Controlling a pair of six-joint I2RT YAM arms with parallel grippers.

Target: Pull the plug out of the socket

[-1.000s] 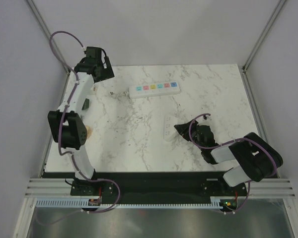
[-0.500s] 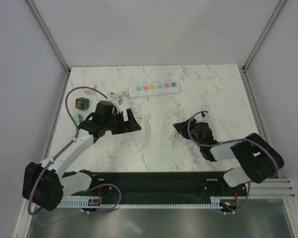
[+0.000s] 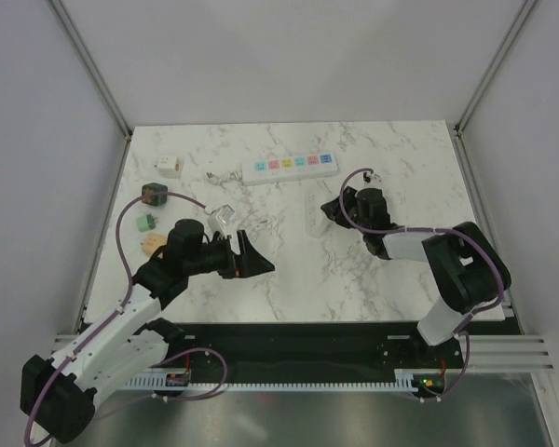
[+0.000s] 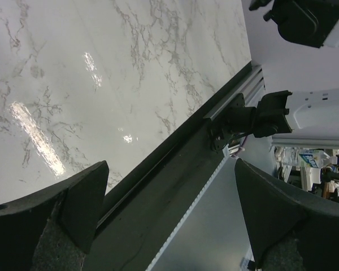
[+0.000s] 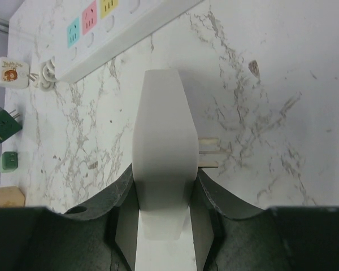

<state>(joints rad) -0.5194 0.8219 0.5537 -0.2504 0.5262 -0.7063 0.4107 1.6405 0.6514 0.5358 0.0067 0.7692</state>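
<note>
A: Where is the plug?

B: On the marble table, far left. It is well apart from the socket, which is in the right gripper. The right wrist view shows its prongs bare, so it sits in no outlet. Every pastel outlet in view looks empty. I judge the pull already made.

A: Fingers?

B: Left gripper: jaws spread wide with nothing between them, aimed at the near rail. Right gripper: closed around a white block with three prongs. That is the task's socket.

A: How would the plug handle?

B: It looks like a small hard plastic cube, likely light and stiff, with smooth faces that could slip. Pinch two opposite flat sides, square on and clear of the prongs. The strip looks light too, and would probably lift or slide unless held down.

A: Neighbours?

B: A bright green block lies just beside the plug. A white cube sits beyond it and a tan block nearer.
</note>
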